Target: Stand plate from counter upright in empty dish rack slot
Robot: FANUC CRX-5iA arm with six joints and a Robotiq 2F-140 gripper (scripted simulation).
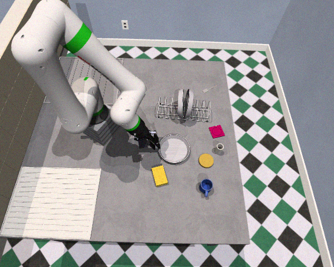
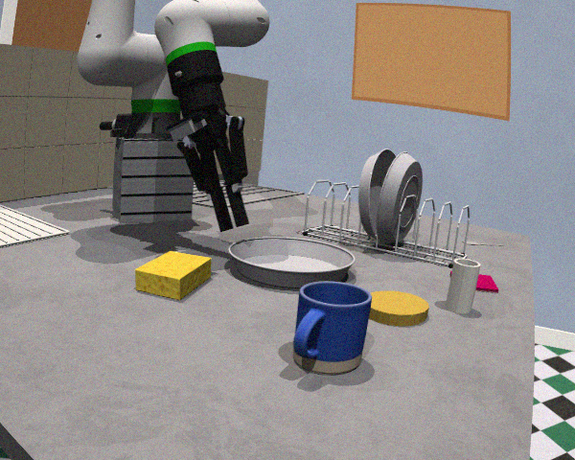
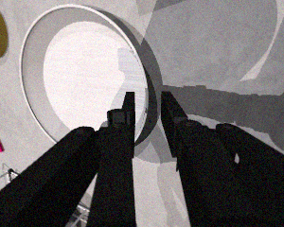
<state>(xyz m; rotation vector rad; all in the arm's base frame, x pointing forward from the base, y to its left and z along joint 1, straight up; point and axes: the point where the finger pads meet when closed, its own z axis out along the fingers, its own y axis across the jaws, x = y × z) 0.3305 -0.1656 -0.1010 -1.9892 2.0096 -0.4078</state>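
A grey plate (image 1: 174, 149) (image 2: 290, 262) (image 3: 85, 76) lies flat on the counter in front of the wire dish rack (image 1: 167, 110) (image 2: 335, 227). Two grey plates (image 1: 185, 103) (image 2: 392, 195) stand upright side by side in the rack's middle slots; the slots on both sides of them are empty. My gripper (image 1: 155, 144) (image 2: 232, 225) (image 3: 148, 105) tilts down over the plate's left rim, with its tips a little above the rim. The fingers stand a narrow gap apart with nothing between them. In the wrist view the rim runs below the gap.
A yellow sponge (image 1: 159, 175) (image 2: 172, 273) lies left of the plate. A blue mug (image 1: 206, 186) (image 2: 333, 321), a yellow disc (image 1: 206, 160) (image 2: 398, 307), a white cup (image 1: 220, 146) (image 2: 462, 286) and a pink pad (image 1: 216, 131) (image 2: 487, 283) stand right of it. A grey slatted box (image 2: 151, 180) holds the arm's base.
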